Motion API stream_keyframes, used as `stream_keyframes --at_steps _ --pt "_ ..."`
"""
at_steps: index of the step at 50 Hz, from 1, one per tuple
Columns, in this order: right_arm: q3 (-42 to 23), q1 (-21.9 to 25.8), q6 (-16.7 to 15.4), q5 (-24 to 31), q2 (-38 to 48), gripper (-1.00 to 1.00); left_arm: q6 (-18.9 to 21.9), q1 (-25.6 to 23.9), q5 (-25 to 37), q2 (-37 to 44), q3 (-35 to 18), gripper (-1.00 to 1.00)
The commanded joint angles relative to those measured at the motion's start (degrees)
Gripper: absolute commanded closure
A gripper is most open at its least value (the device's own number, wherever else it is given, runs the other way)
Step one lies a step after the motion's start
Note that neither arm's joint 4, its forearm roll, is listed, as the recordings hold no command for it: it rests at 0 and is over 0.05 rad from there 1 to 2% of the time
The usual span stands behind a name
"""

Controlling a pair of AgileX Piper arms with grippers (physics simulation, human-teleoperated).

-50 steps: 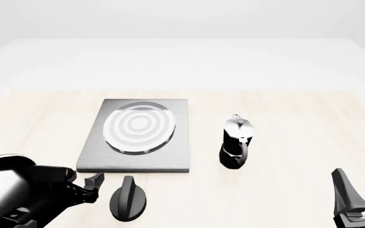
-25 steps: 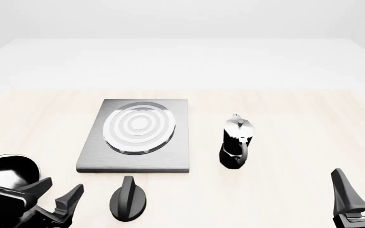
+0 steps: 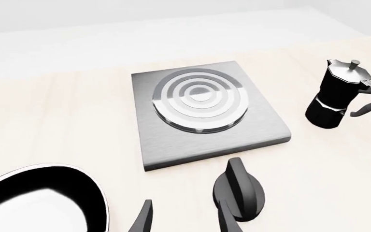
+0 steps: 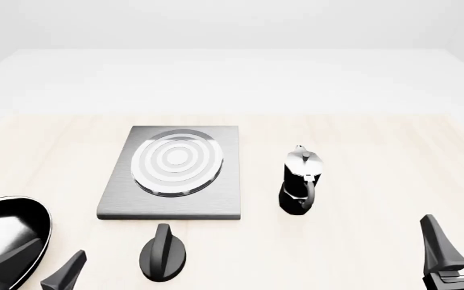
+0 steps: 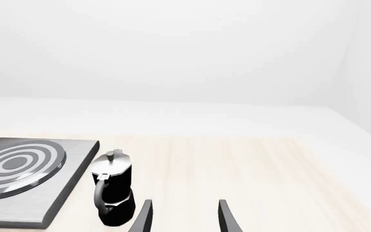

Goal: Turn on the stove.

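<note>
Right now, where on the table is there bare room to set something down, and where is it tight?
Bare wood lies right of the moka pot, out to the table edge, and beyond the stove. It is tighter near the front: the knob sits close to the stove's near edge, with the frying pan and left gripper beside it.

The stove looks like brushed dark-grey metal, matt with a fine straight grain, and its burner is polished silver in concentric rings that catch the light. The knob near the tabletop's front edge reads as smooth black plastic with a soft sheen. The frying pan at the front left corner is glossy black, mirror-like. The moka pot has a shiny silver top over gloss black. The tabletop is pale, matt wood grain.
</note>
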Motion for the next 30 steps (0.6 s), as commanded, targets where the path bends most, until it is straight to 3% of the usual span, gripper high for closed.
stream_keyframes --at_steps 1,30 --pt "0.02 0.23 -0.24 0.16 0.03 -1.0 0.54 1.18 1.57 -2.97 -0.01 -1.0" --pt "0.07 0.73 -0.94 0.44 0.42 -1.0 0.51 2.28 2.03 -2.98 -4.46 -1.0"
